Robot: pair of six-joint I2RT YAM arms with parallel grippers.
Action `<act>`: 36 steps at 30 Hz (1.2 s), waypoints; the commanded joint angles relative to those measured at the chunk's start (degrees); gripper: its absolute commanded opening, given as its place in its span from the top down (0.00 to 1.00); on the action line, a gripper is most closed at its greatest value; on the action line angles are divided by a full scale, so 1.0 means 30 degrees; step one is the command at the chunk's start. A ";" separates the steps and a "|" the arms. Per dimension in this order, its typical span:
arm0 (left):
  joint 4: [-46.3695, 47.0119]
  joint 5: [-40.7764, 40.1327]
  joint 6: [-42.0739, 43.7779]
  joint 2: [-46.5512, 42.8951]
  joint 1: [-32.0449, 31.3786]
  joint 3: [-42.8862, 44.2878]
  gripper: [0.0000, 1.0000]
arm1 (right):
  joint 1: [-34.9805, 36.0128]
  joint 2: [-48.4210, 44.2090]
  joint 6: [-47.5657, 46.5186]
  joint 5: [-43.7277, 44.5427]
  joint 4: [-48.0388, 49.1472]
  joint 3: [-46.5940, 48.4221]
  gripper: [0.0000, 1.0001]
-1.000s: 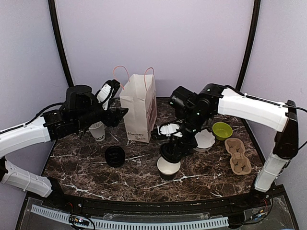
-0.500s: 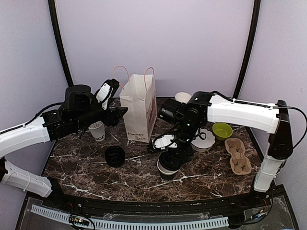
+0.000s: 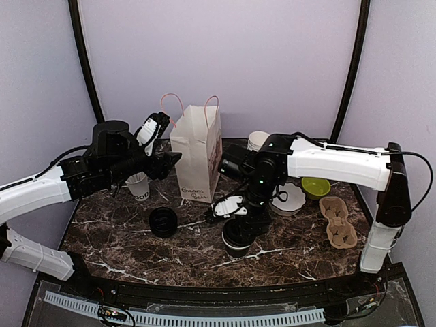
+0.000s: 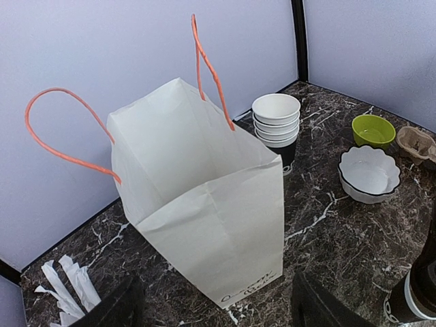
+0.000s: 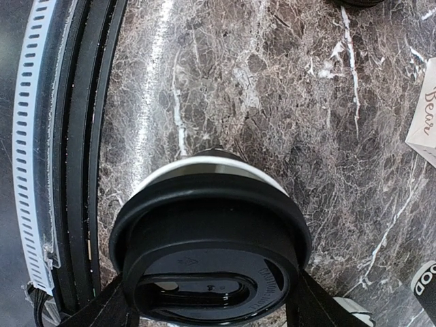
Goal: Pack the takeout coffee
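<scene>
- The small black paper coffee cup (image 3: 238, 240) stands on the dark marble worktop (image 3: 136, 252), in front of the white paper bag with orange handles (image 3: 197, 153) and apart from it.
- The right arm's fingers (image 5: 313, 310) grip the black plastic lid (image 5: 211, 238) over the cup. White rim shows at the far edge, so the lid is probably not fully seated.
- The left arm's fingers (image 4: 112, 310) are spread wide and empty, facing the open bag.
- Left to do: seat the lid and bag the cup.
</scene>
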 commanded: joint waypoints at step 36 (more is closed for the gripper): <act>-0.7884 0.8687 -1.1581 0.3887 -0.2712 0.3355 0.39 | -0.6938 -0.6226 0.5665 -0.9251 0.6268 -0.6590 0.24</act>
